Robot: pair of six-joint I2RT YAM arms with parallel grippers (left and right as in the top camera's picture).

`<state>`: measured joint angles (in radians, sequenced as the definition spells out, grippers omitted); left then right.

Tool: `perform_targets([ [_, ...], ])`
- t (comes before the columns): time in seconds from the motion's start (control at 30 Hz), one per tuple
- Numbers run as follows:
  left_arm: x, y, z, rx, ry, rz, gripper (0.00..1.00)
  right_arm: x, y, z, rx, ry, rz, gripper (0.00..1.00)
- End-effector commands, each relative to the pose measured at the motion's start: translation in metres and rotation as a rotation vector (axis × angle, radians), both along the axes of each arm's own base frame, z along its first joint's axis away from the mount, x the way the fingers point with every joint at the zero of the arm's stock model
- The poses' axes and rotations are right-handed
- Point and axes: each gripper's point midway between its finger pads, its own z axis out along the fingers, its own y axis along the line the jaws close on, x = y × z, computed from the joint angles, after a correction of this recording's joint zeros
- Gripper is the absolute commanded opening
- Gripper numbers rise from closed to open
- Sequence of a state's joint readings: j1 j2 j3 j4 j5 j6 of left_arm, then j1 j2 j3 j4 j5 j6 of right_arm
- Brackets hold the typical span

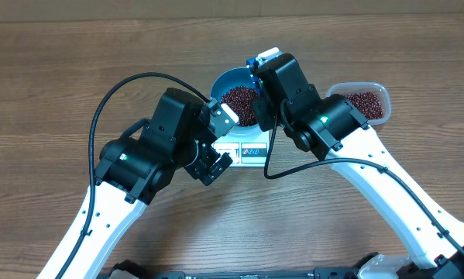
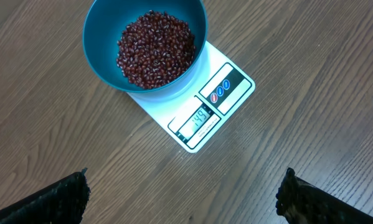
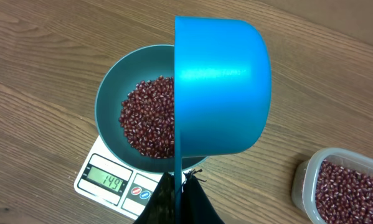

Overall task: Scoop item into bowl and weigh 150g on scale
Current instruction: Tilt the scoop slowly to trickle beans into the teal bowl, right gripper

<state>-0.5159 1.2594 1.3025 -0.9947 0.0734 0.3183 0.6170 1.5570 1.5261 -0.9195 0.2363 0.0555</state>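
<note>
Small blue plastic scoop (image 3: 220,93), tipped on its side, is pinched in the right claw (image 3: 180,196), just beyond it over a round deep blue plastic bowl (image 3: 106,112) of small dark red-brown beans (image 3: 146,121). That bowl sits on a flat white rectangular scale (image 3: 111,180) reading 149, ahead of the left claw (image 2: 180,202), whose fingers are spread wide around nothing. A clear rectangular plastic tub (image 3: 301,186) of beans lies to the right claw's right.

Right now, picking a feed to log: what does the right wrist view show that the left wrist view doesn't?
Only right wrist: the blue scoop tipped on its side over the bowl, gripped by the shut right claw, and the clear tub of beans. Only left wrist: the open left claw, holding nothing. Both: the bowl of beans on the scale, display reading 149.
</note>
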Motion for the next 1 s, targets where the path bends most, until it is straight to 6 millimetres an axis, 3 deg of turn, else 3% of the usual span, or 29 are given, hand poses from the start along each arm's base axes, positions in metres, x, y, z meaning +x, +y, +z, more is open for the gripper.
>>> perform_targets([
  [0.0, 0.0044, 0.0007, 0.0102, -0.004, -0.034, -0.006, 1.0, 0.0035, 0.0019, 0.0146, 0.014, -0.039, -0.004, 0.04],
  [0.97, 0.0044, 0.0007, 0.0102, -0.004, -0.034, -0.006, 0.99, 0.0033, 0.0013, 0.0127, 0.008, -0.033, -0.006, 0.04],
])
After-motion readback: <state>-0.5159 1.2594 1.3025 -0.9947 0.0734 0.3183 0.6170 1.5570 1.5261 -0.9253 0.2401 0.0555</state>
